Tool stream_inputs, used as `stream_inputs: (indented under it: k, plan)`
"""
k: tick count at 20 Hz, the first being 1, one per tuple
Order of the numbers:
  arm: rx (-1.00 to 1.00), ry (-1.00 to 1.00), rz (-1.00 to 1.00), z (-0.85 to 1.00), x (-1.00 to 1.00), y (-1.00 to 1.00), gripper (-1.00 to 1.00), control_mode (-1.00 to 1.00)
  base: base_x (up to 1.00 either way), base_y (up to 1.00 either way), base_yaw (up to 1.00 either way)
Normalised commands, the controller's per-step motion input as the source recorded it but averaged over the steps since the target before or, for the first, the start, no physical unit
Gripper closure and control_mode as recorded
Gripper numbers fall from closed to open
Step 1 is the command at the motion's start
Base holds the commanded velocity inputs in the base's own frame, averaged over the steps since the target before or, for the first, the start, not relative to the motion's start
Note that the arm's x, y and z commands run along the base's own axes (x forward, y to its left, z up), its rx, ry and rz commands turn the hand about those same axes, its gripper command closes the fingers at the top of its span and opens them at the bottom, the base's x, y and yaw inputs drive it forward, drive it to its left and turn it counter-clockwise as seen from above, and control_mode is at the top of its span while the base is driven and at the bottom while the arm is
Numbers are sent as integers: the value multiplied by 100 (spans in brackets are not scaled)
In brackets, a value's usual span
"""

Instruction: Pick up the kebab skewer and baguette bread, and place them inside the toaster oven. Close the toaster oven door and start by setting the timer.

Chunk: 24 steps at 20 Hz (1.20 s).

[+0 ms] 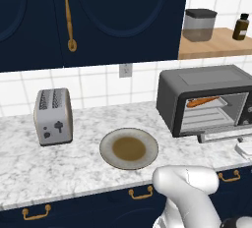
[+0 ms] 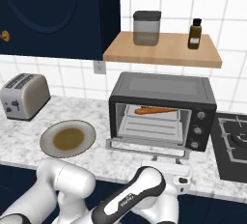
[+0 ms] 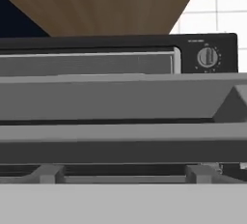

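Now: closing the door.
Baguette (image 2: 155, 110) lies on the oven (image 2: 163, 89) rack; door (image 2: 147, 145) lies folded down over the counter in front. Gripper (image 2: 182, 179), open and empty, must lift its handle.

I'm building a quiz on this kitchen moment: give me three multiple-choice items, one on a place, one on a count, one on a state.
1. Where is the baguette bread?
A. on the plate
B. on the rack inside the toaster oven
C. in the toaster

2. How many things stand on the wooden shelf?
A. two
B. four
C. none

3. The toaster oven door is
A. shut
B. folded down open
C. removed

Key: B, the orange loaf lies on the rack; A, a canister and a brown bottle; B, the door lies flat in front.
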Motion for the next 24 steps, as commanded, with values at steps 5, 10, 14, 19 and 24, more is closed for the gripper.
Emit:
stream_inputs:
  k: [5,10,14,19,24]
  plan:
    - [0,0,0,16,32,21,-100,-100,0,0,0]
    - [0,0,0,6,43,22,-100,-100,0,0,0]
    - [0,0,0,6,48,24,-100,-100,0,0,0]
    - [0,0,0,4,48,25,-100,-100,0,0,0]
    - [0,0,0,5,47,24,-100,-100,0,0,0]
